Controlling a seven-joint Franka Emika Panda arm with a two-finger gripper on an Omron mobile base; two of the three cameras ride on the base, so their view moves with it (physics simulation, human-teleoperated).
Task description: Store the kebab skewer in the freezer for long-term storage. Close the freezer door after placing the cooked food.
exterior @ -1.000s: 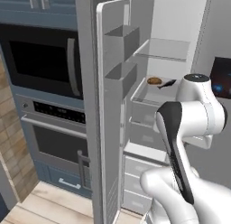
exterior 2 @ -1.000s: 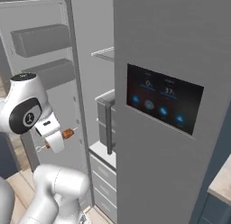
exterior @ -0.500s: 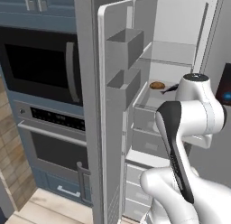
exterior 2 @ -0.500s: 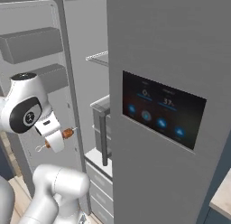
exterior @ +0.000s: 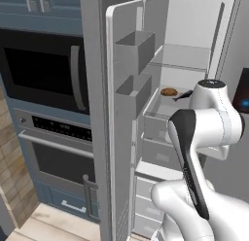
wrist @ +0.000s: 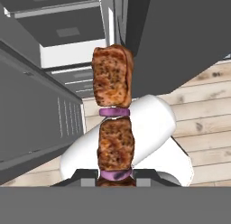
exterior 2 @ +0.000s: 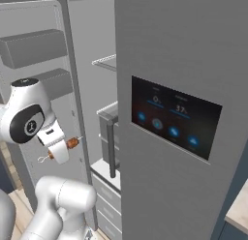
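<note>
My gripper (exterior 2: 62, 148) is shut on the kebab skewer (exterior 2: 72, 143), a thin stick of reddish-brown meat chunks. It hangs low in front of the open freezer (exterior 2: 99, 84). In the hand view the kebab skewer (wrist: 113, 114) rises straight up from between my finger tips, with the gripper (wrist: 116, 177) at its lower end. The freezer (exterior: 187, 60) shows a white interior with shelves and drawers. The freezer door (exterior: 121, 118) stands swung wide to the left, grey bins on its inner face, and the same freezer door (exterior 2: 34, 55) lies behind my arm.
A round tan bun-like lump (exterior: 168, 92) and a dark black-handled item (exterior: 184, 94) lie on a freezer shelf. A grey door with a dark touch display (exterior 2: 174, 120) stands close on the right. The black wall oven and microwave (exterior: 41, 65) are left of the open door.
Both base views have shifted a little, so the base has moved slightly relative to the freezer. The gripper stays shut on the skewer in much the same pose.
</note>
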